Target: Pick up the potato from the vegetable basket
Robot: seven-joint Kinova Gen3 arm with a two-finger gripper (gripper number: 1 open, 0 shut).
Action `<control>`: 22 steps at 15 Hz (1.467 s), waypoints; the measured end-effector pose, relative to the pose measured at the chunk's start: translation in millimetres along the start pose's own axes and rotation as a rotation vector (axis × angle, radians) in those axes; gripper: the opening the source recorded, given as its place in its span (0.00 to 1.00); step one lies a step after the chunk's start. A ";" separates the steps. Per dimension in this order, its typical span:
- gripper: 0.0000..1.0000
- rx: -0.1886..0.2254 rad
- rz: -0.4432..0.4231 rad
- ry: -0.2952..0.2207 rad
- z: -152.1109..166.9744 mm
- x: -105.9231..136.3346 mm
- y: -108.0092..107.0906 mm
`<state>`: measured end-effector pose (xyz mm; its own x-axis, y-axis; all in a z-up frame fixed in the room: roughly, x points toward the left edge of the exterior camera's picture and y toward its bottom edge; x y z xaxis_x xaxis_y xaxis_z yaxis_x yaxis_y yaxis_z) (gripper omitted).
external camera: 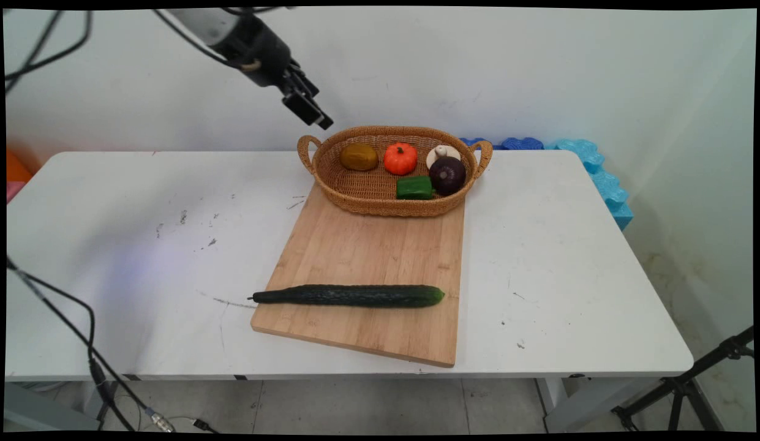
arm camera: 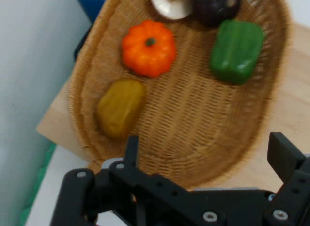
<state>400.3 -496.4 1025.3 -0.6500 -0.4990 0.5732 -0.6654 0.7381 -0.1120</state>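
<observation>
The claw (arm camera: 208,153) hangs released and empty above the left end of a woven basket (external camera: 361,191), fingers spread wide. Just beneath it lie a yellow-brown potato (arm camera: 120,107) and an orange pumpkin (arm camera: 148,47); farther off, a green pepper (arm camera: 237,50), a mushroom (external camera: 442,153) and a dark onion (external camera: 447,175). Well below, a cucumber (external camera: 352,296) lies across a board (external camera: 367,257) on the tabletop (external camera: 141,257).

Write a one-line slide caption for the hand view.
Open gripper above a wicker basket holding a pumpkin, green pepper and potato.
</observation>
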 end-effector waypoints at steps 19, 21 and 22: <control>1.00 -0.046 0.184 -0.184 187.9 25.6 -81.3; 1.00 -0.055 0.191 -0.185 195.6 26.2 -82.4; 1.00 -0.059 0.195 -0.186 199.6 26.1 -83.1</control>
<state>365.4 -661.4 887.5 -0.8234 -0.4159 0.3861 -0.5022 0.8508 -0.1545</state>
